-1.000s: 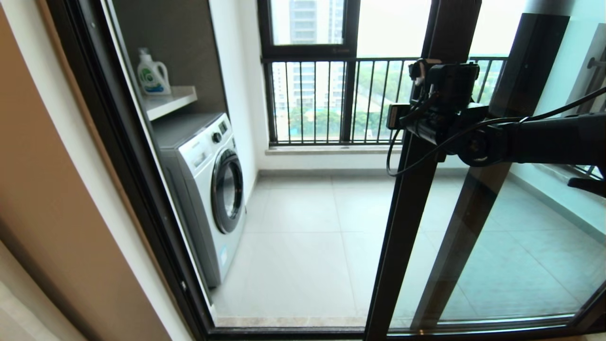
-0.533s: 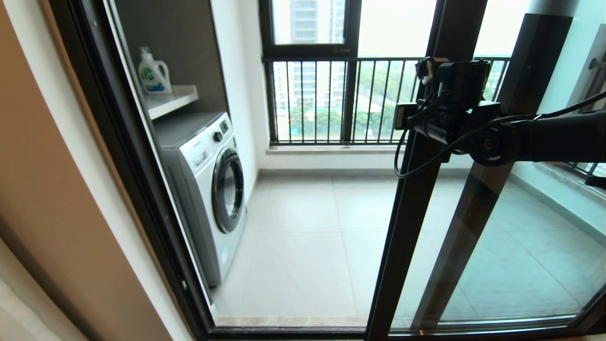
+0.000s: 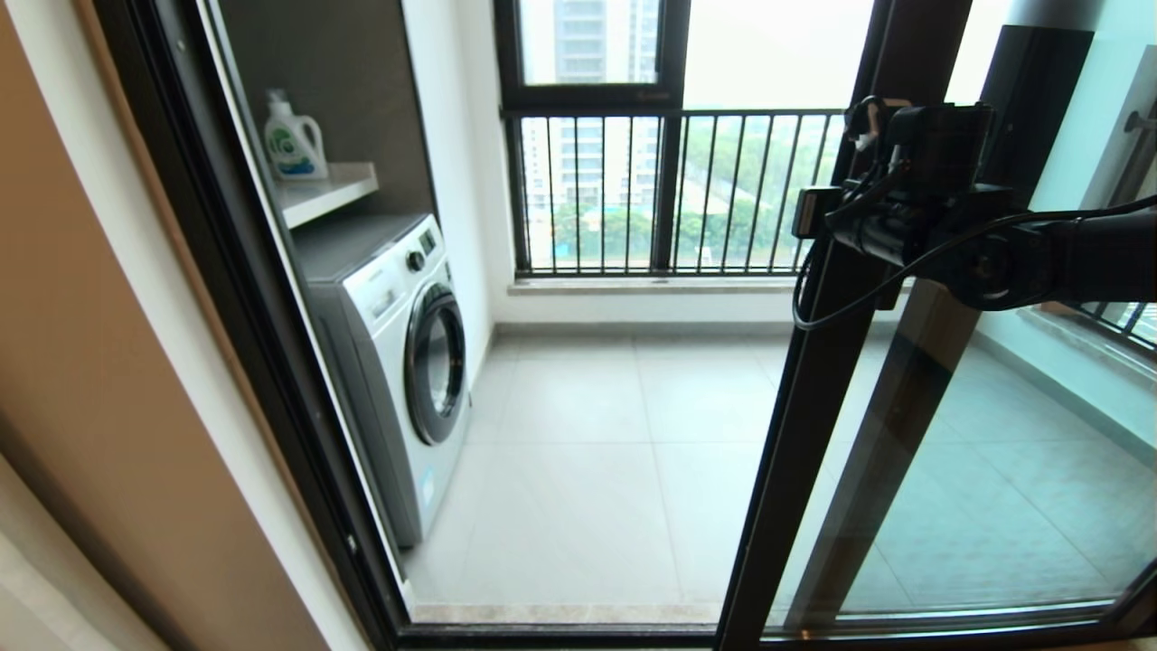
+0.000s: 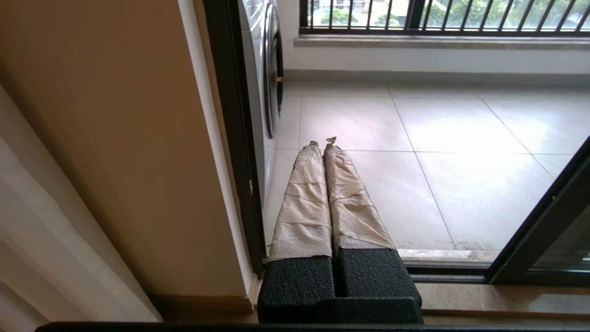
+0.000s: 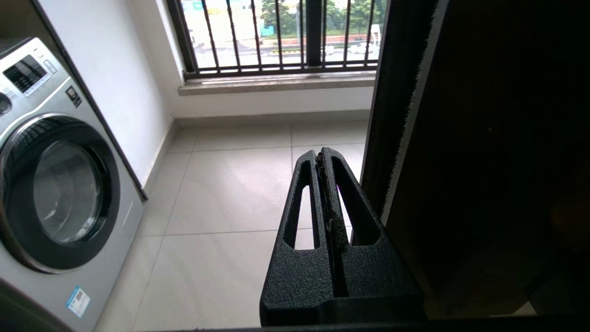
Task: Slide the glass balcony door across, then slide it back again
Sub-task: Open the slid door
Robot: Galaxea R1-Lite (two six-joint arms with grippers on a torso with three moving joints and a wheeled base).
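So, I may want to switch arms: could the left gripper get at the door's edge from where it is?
Probably not without a long reach: the left gripper sits shut, low by the left jamb, while the door edge is across the opening, beside the right gripper.

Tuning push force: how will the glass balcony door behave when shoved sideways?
The glass balcony door is tall framed glass, so probably heavy and rigid. It likely glides along its floor track. The right gripper, fingers shut, beside the smooth frame edge, may slip.

glass balcony door [image 3: 949,470] is clear shiny glass in a dark smooth metal frame; right gripper [image 5: 322,157] fingers are rough matt black plastic, right beside that frame; left gripper [image 4: 322,144] fingers wear wrinkly beige cloth-like wrap; floor tiles [image 3: 578,470] beyond them look pale and glossy
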